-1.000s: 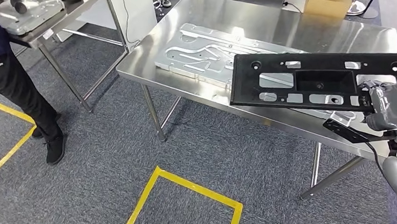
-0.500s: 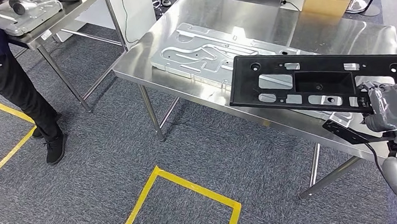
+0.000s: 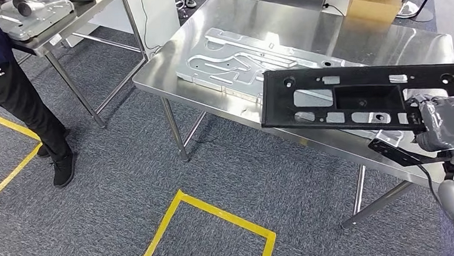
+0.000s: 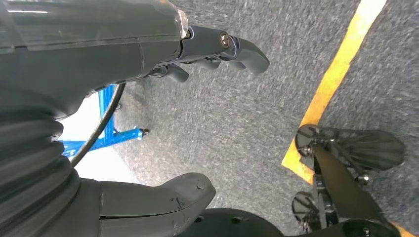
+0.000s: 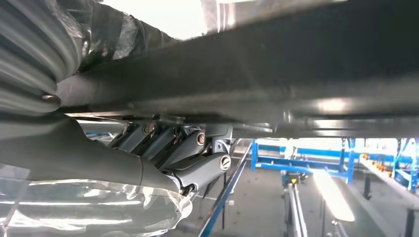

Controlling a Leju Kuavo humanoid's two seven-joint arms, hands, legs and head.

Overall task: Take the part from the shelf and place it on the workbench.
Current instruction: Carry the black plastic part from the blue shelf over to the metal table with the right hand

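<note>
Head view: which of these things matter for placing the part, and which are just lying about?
Job:
black part, held by the right hand
steel workbench

Lying about:
silver plate on the workbench
cardboard box
second table
person standing by

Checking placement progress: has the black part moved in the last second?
Yes, slightly: the black part, held by the right robot hand, has dipped at its left end, judged against the silver plate.
</note>
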